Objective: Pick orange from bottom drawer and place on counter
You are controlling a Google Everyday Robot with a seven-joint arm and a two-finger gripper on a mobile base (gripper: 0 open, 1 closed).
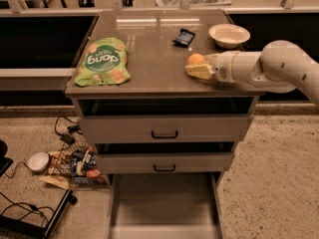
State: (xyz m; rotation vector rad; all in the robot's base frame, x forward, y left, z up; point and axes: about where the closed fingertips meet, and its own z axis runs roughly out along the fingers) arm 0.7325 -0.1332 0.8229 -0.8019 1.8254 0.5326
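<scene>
Grey-brown and glossy, the desk [154,63] is the top of a three-drawer cabinet, seen from the front and slightly above. The orange [196,59] sits on the desk near its right front edge, touching the far side of the pale yellow hand [193,69]. The hand lies low over the desk, reaching in from the right at the end of a thick white arm [271,68]. Whether the hand is clamped on the orange or only resting beside it cannot be told.

Behind the orange, near the back right corner, stands a white bowl [229,35]. Just left of the bowl lies a small dark packet [184,37]. A green snack bag [102,61] lies flat on the left half of the desk.

Below, the two upper drawers [164,128] carry black handles. The bottom drawer [164,203] is pulled well out, showing its plain flat floor.

On the ground left of the cabinet lie a heap of small packets [72,164], a white round object [38,161] and black cables [65,133].
</scene>
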